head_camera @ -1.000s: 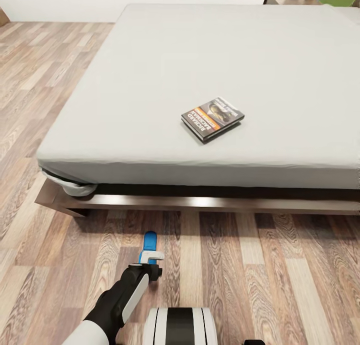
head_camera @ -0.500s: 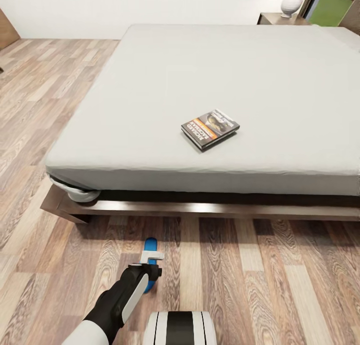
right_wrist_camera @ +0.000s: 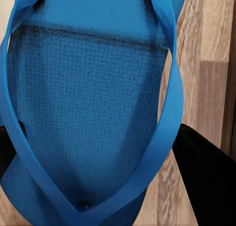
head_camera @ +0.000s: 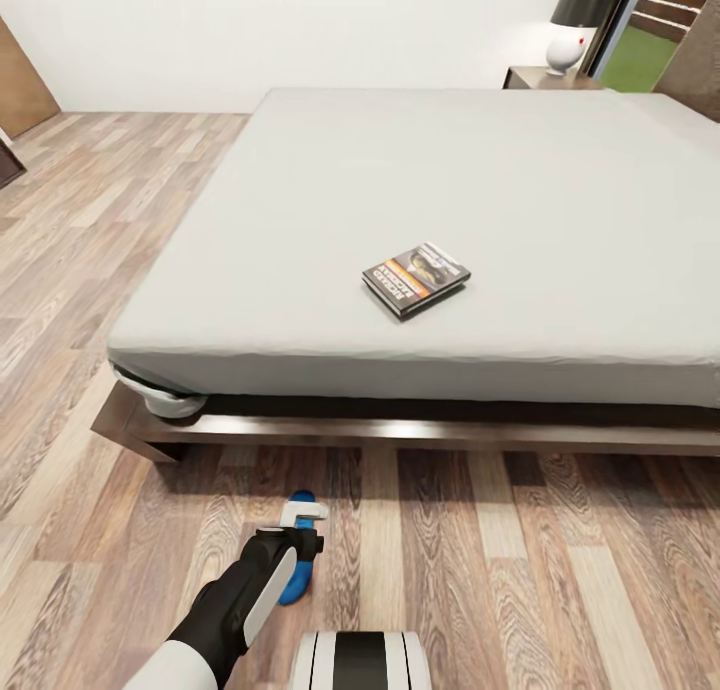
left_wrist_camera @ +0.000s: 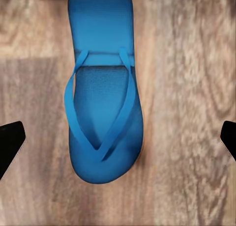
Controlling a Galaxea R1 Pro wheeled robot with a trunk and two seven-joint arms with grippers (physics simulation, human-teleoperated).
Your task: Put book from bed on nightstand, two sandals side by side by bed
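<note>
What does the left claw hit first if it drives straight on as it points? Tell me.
The flat bright-blue sandal lying on the wood-plank floor. It sits between the open left claw fingers, straight ahead; how far off is unclear.

Under my left gripper a blue sandal lies flat on the plank floor, bare boards either side between my spread fingertips. The bed frame bars the way ahead. On the mattress, the book sits near the front edge, open sheet all round.
</note>
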